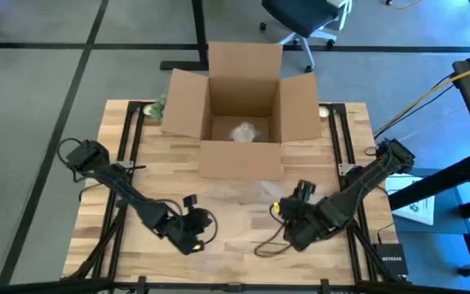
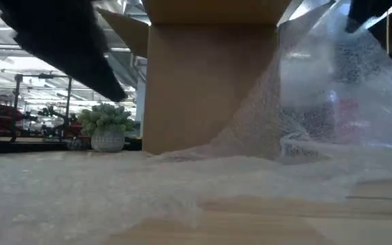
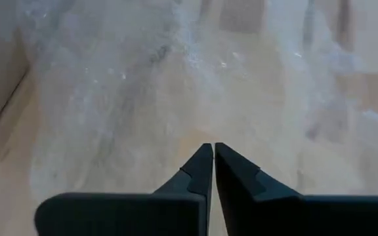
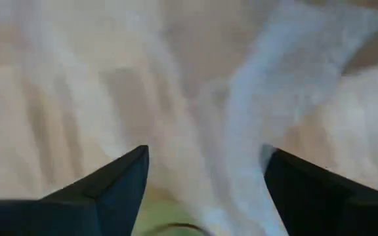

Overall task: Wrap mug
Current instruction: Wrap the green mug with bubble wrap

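A clear bubble wrap sheet (image 1: 243,193) lies flat on the wooden table in front of an open cardboard box (image 1: 243,155). In the low view its right part (image 2: 318,88) rises steeply, with blurred dark and red shapes showing through it. The mug does not plainly show. A pale wrapped bundle (image 1: 244,131) sits inside the box. My left gripper (image 1: 191,201) is shut at the sheet's left edge, above the wrap (image 3: 176,85), with nothing between its fingers. My right gripper (image 1: 303,190) is open at the sheet's right edge. My right gripper (image 4: 205,170) has its open fingers on either side of a raised fold of bubble wrap (image 4: 254,111); I cannot tell whether they touch it. My left gripper (image 3: 213,154) points over the sheet, and I cannot tell whether its tips touch it.
The box fills the far middle of the table, its flaps spread to both sides. A small potted plant (image 2: 106,126) stands at the far left beside the box. A loose cable (image 1: 272,241) loops on the table near my right arm. Bare wood lies toward the near edge.
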{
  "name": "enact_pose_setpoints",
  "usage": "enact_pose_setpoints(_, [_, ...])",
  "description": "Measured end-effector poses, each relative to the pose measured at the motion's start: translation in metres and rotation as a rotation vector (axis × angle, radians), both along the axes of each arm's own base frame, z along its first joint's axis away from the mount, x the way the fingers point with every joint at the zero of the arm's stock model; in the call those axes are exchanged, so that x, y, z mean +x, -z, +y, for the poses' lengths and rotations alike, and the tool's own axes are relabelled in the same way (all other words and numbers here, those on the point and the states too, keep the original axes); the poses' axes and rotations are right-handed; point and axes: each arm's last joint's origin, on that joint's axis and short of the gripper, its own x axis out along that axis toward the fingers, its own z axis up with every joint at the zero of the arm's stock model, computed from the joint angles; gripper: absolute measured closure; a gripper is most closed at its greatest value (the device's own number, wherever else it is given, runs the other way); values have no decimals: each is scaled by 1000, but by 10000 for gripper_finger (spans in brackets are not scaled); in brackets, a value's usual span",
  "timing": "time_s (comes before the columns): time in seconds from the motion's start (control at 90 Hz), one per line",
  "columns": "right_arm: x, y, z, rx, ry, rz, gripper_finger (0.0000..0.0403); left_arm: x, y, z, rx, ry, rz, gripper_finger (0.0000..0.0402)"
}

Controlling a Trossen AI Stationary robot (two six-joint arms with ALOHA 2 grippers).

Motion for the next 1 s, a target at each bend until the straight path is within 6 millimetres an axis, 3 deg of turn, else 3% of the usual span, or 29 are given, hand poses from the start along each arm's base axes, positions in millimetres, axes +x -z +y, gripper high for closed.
enact_pose_setpoints(0.144, [14,29,7,77,-71,-67,127,17,21,10,-48,-39,33,402])
enact_pose_setpoints(0.244, [18,34,6,155,-48,-19,127,21,32,15,-42,-53,70,402])
enact_pose_setpoints(0.378, [11,18,7,271,-41,131,128,21,47,16,-64,-44,149,402])
enact_pose_setpoints(0.5, [7,-8,7,319,-4,198,128,22,49,15,-71,-41,151,402])
enact_pose_setpoints(0.644, [15,-32,14,398,-65,93,128,23,48,16,-57,-46,136,402])
enact_pose_setpoints(0.744, [25,-38,20,424,-172,-31,128,23,48,16,-51,-49,133,402])
enact_pose_setpoints(0.856, [33,-24,25,436,-236,-107,128,23,48,16,-50,-50,132,402])
enact_pose_setpoints(1.0, [34,18,23,355,-231,-150,128,23,47,16,-46,-45,133,402])
